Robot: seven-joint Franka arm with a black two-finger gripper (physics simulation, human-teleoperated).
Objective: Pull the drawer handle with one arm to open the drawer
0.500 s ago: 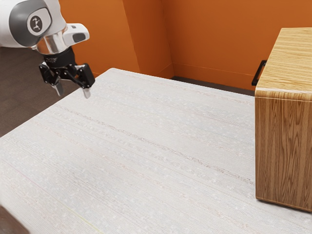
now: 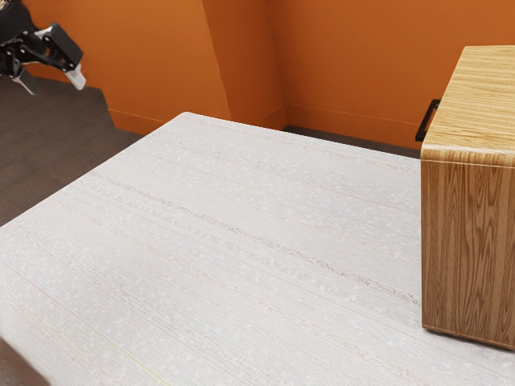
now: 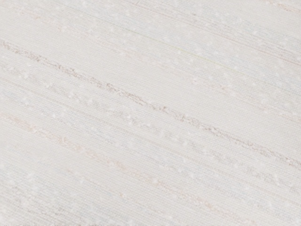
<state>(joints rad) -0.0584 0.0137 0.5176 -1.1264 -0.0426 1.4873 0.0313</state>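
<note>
A wooden drawer cabinet (image 2: pixel 471 201) stands on the pale table (image 2: pixel 241 257) at the exterior view's right edge. Its black handle (image 2: pixel 427 121) sticks out from the left face, seen edge-on, and the drawer front is hidden from here. My gripper (image 2: pixel 47 78) hangs at the exterior view's upper left corner, off the table's far left corner and far from the cabinet. Its fingers (image 2: pixel 77 79) are spread apart with nothing between them. The wrist view looks down on the bare tabletop (image 3: pixel 150 113).
Orange walls (image 2: pixel 346 56) close off the back, with a dark floor (image 2: pixel 48 153) beyond the table's left edge. The tabletop runs from my hand across to the cabinet.
My hand has risen and moved toward the exterior view's upper left, away from the table's corner. Its fingers stay spread. The cabinet has not moved.
</note>
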